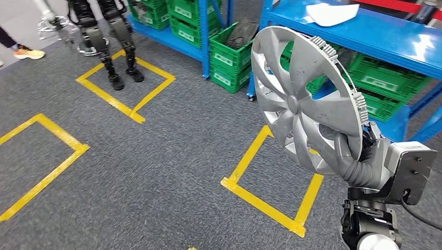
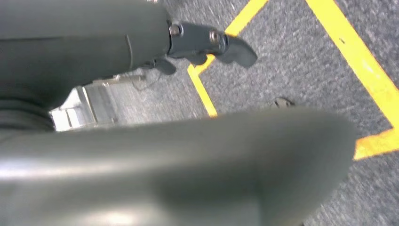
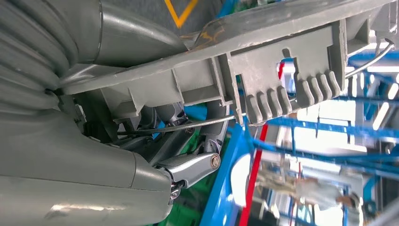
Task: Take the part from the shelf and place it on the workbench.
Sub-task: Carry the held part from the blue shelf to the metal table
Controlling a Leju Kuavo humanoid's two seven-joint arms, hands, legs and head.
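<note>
The part is a silver wheel cover (image 1: 297, 104) with spokes and ribbed clips along its rim. My right hand (image 1: 359, 156) grips it by the lower rim and holds it upright in the air, at the right of the head view. In the right wrist view the cover's rim and clips (image 3: 282, 70) run across my hand (image 3: 94, 165), with the fingers (image 3: 188, 169) curled behind the rim. My left hand (image 2: 188, 165) hangs over the carpet, holding nothing, its dark fingers (image 2: 211, 42) stretched away from the thumb.
Blue shelves (image 1: 375, 31) with green crates (image 1: 229, 52) stand ahead and to the right; something white (image 1: 331, 13) lies on the top board. Yellow tape squares (image 1: 271, 208) mark the grey carpet. Another robot's legs (image 1: 112, 41) stand at the far left, near a person's shoe (image 1: 28, 52).
</note>
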